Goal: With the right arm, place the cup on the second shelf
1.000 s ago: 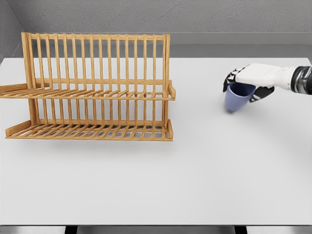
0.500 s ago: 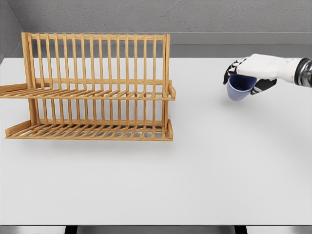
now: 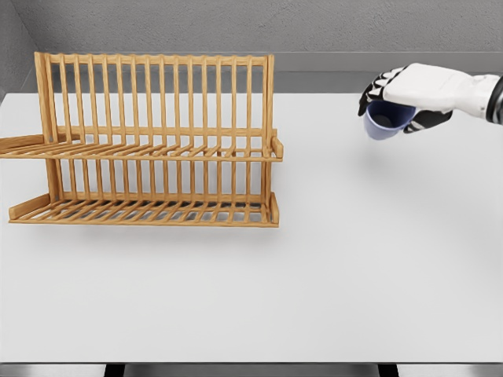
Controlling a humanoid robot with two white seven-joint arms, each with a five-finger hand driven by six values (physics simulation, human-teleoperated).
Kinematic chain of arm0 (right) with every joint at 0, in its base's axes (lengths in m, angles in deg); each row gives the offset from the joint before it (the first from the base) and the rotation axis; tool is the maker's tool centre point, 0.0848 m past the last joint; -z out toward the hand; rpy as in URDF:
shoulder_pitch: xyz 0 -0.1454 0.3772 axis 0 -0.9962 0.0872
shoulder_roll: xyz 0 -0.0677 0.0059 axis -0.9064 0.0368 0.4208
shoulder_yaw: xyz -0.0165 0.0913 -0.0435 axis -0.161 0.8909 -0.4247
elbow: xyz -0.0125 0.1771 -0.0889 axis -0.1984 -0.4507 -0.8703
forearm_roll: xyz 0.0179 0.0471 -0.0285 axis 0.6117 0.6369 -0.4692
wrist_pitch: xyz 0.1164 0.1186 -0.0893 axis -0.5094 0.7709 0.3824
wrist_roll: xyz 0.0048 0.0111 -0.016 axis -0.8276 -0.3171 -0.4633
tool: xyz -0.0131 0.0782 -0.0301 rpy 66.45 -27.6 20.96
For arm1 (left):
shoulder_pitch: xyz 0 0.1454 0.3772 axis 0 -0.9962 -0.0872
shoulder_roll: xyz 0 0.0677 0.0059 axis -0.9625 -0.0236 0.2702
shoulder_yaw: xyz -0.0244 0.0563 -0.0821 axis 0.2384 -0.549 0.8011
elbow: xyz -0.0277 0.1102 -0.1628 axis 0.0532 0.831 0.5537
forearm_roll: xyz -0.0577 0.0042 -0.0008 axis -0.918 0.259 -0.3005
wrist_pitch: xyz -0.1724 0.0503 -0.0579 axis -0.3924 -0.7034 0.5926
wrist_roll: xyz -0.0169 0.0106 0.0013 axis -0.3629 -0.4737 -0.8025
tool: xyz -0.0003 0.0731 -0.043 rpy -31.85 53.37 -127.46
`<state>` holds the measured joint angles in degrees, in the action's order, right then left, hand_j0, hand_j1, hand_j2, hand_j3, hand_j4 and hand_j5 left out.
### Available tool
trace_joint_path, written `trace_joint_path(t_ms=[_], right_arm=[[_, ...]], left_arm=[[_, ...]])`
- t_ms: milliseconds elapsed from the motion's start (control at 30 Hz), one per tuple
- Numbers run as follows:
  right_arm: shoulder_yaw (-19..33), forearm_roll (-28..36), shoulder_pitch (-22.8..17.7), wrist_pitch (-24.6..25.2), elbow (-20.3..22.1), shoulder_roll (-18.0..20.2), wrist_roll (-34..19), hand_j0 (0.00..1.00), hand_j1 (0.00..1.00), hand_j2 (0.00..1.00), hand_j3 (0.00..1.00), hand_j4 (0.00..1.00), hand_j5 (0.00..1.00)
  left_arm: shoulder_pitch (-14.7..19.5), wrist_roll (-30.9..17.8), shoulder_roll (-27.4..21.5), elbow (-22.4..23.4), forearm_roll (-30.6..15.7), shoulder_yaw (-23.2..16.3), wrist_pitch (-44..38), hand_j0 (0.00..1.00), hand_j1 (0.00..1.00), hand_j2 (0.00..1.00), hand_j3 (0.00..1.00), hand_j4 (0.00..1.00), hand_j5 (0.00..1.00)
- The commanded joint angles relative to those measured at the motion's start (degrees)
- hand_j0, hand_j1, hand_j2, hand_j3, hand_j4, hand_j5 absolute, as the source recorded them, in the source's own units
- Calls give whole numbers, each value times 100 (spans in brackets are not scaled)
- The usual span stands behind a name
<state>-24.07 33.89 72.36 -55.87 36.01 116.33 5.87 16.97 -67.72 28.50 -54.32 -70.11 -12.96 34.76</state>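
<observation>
A blue cup (image 3: 385, 120) hangs in the air at the upper right, tilted so its open mouth faces me. My right hand (image 3: 405, 100) is shut on it from above, its arm entering from the right edge. A wooden two-level dish rack (image 3: 149, 141) stands on the left of the white table (image 3: 330, 267). Its upper shelf (image 3: 157, 151) and lower shelf (image 3: 149, 212) both hold nothing. The cup is well to the right of the rack and about level with the upper part of its back slats.
A grey wall runs behind the table's far edge. The table's front edge lies near the bottom of the view.
My right hand has lifted the cup off the table and raised it, tipping its mouth more toward me. The rack has stayed put.
</observation>
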Motion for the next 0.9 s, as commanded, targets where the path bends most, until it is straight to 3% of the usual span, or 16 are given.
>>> trace_joint_path(t_ms=[0,333,567,867], right_arm=[[133,24,-9,20,232,101,2,65,65,65,65,65,65],[282,24,-35,11,663,233,2,65,65,65,65,65,65],[440,33,-88,20,1392,365,2,65,65,65,65,65,65],[423,33,-70,-77,1638,277,2,67,67,67,67,67,67]], left_arm=[[0,-1,0,-1,-1,1,0,100,100,100,100,100,100],[0,-1,0,-1,-1,1,0,100,100,100,100,100,100],[0,-1,0,-1,-1,1,0,100,100,100,100,100,100],[0,-1,0,-1,-1,1,0,100,100,100,100,100,100]])
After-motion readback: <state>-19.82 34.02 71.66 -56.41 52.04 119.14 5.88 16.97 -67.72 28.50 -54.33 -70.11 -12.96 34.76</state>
